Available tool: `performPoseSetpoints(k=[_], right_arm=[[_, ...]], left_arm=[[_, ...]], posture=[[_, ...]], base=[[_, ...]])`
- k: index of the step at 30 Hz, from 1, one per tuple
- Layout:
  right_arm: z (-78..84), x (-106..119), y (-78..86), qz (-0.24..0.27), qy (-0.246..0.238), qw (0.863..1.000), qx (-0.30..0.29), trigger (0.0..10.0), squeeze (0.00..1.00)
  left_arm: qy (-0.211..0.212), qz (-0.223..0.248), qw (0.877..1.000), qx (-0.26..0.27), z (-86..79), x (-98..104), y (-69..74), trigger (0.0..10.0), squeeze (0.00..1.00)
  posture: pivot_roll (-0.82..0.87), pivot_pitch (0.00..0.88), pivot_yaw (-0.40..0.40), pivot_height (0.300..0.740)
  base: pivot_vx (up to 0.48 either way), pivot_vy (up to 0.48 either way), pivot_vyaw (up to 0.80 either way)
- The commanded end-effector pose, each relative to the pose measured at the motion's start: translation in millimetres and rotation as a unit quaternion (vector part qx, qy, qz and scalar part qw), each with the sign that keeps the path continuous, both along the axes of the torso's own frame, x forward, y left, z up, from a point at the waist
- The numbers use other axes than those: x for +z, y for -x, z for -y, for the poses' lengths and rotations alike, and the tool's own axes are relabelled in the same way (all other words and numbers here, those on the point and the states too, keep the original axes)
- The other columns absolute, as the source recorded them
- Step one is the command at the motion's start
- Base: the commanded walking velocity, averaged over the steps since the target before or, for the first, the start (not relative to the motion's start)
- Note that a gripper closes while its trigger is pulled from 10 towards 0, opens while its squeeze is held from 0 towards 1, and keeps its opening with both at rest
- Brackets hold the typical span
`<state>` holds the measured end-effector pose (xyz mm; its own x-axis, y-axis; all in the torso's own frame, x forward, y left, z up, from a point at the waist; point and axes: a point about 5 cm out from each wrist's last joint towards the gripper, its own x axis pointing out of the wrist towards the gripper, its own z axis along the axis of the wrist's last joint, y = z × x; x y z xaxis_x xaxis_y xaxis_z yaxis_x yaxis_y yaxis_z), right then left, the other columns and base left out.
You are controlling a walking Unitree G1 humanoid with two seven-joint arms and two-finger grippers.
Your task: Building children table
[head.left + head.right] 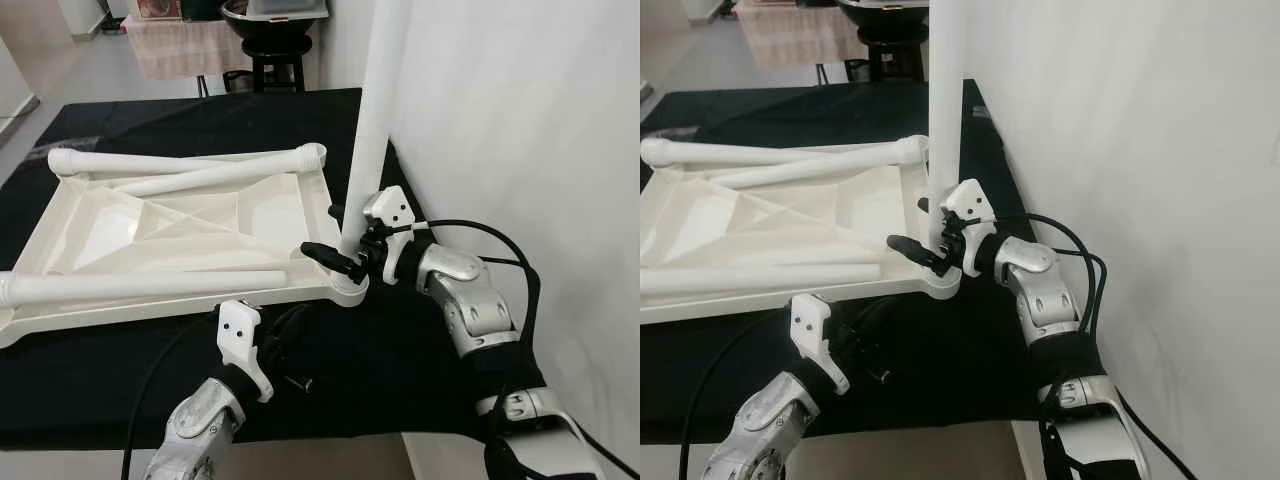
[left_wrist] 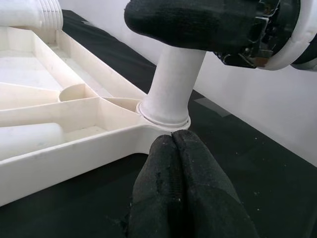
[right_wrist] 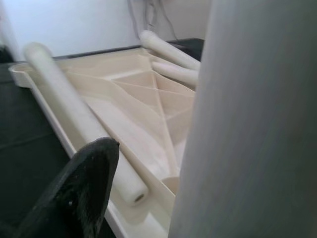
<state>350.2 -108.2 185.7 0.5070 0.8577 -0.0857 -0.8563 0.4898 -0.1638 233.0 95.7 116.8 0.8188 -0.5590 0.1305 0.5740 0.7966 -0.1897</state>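
A white table leg (image 1: 372, 120) stands upright, long axis vertical, its foot seated in the corner socket of the upturned white tabletop (image 1: 190, 225) on the black cloth (image 1: 400, 360). The right gripper (image 1: 345, 250) reaches in level, jaws open round the leg low down. The left gripper (image 2: 181, 188), fingers pressed together, points at the socket just ahead. A white wall (image 1: 520, 120) stands close behind the right arm; loose legs (image 1: 140, 285) lie across the tabletop.

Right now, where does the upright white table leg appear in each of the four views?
Left eye: upright leg rises right of centre, right claw at its base.
Right eye: it stands at centre.
Left wrist: its lower end enters the corner socket.
Right wrist: blurred column on the right.
Shared landmark: the upturned white tabletop.
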Motion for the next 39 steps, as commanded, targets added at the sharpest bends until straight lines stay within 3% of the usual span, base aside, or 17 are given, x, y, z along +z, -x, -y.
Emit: performPoseSetpoints(k=[1,3,4,5,6,15,21,23,24,25,26,27,28,30,37,38,39], right_arm=[[-13.0,-9,0.7,-0.025,0.024,0.998,0.056,10.0,0.0],[-11.8,-9,-3.7,-0.032,0.024,0.998,0.058,10.0,0.0],[-10.4,-9,-8.3,-0.038,0.025,0.997,0.056,2.9,0.0],[-10.4,-9,-8.3,-0.038,0.025,0.997,0.056,2.9,0.0],[-8.1,-10,-14.1,-0.052,0.022,0.997,0.048,0.0,0.0],[5.8,-25,-14.6,-0.075,0.016,0.997,0.027,0.0,0.0],[20.3,-47,3.5,-0.07,0.012,0.997,-0.021,0.0,0.0],[22.5,-58,8.3,-0.061,0.027,0.99,-0.127,0.0,0.0],[22.5,-58,8.3,-0.061,0.027,0.99,-0.127,0.0,0.0],[26.4,-62,6.8,-0.046,0.027,0.97,-0.236,0.0,0.0],[15.3,-75,24.7,-0.073,-0.003,0.951,-0.3,0.0,0.0],[15.3,-75,24.7,-0.073,-0.003,0.951,-0.3,0.0,0.0],[9.0,-83,38.0,-0.096,-0.027,0.936,-0.336,0.0,0.0],[-9.6,-78,39.4,-0.082,-0.034,0.949,-0.301,0.0,0.0],[-13.3,-74,25.2,-0.067,-0.019,0.955,-0.287,0.0,0.0],[-12.4,-74,23.7,-0.07,-0.018,0.953,-0.295,7.1,0.0],[-12.4,-74,23.7,-0.07,-0.018,0.953,-0.295,7.1,0.0]], left_arm=[[0.0,-0.01,1.0,0.002,1.4,-5,1.4,10.0,0.0],[0.0,-0.011,1.0,0.002,1.7,-5,1.5,10.0,0.0],[0.0,-0.011,1.0,0.002,1.9,-5,1.5,10.0,0.0],[0.0,-0.011,1.0,0.002,1.9,-5,1.5,10.0,0.0],[0.0,-0.011,1.0,0.001,2.1,-5,1.8,10.0,0.0],[0.0,-0.012,1.0,0.002,2.4,-6,2.8,10.0,0.0],[0.001,-0.013,1.0,0.001,1.5,-6,4.2,10.0,0.0],[0.001,-0.013,1.0,0.0,0.5,-6,4.7,10.0,0.0],[0.001,-0.013,1.0,0.0,0.5,-6,4.7,10.0,0.0],[0.001,-0.013,1.0,0.0,-0.5,-5,4.6,10.0,0.0],[0.001,-0.013,1.0,0.0,-1.2,-5,4.3,10.0,0.0],[0.001,-0.013,1.0,0.0,-1.2,-5,4.3,10.0,0.0],[0.0,-0.013,1.0,0.0,-1.7,-5,3.8,10.0,0.0],[-0.001,-0.015,1.0,0.0,-2.5,-6,1.9,10.0,0.0],[-0.004,-0.016,1.0,0.0,-3.0,-7,-1.1,10.0,0.0],[-0.005,-0.015,1.0,0.002,-3.5,-7,-1.6,10.0,0.0],[-0.005,-0.015,1.0,0.002,-3.5,-7,-1.6,10.0,0.0]], posture=[[0.07,0.058,-0.039,0.74],[0.07,0.057,-0.04,0.74],[0.07,0.057,-0.04,0.74],[0.07,0.057,-0.04,0.74],[0.07,0.055,-0.037,0.74],[0.06,0.057,-0.039,0.74],[0.04,0.068,-0.034,0.74],[0.03,0.075,-0.037,0.74],[0.03,0.075,-0.037,0.74],[0.02,0.079,-0.032,0.74],[0.02,0.085,-0.029,0.74],[0.02,0.085,-0.029,0.74],[0.02,0.085,-0.024,0.74],[0.0,0.07,-0.012,0.74],[0.02,0.06,-0.008,0.74],[0.03,0.06,-0.006,0.74],[0.03,0.06,-0.006,0.74]], base=[[0.0,0.0,0.0],[0.0,0.0,0.0],[0.0,0.0,0.0],[0.0,0.0,0.0],[0.0,0.0,0.0],[0.0,0.0,0.0],[0.0,0.0,0.0],[0.0,0.0,0.0],[0.0,0.0,0.0],[0.0,0.0,0.0],[0.0,0.0,0.0],[0.0,0.0,0.0],[0.0,0.0,0.0],[0.0,0.0,0.0],[0.0,0.0,0.0],[0.0,0.0,0.0],[0.0,0.0,0.0]])
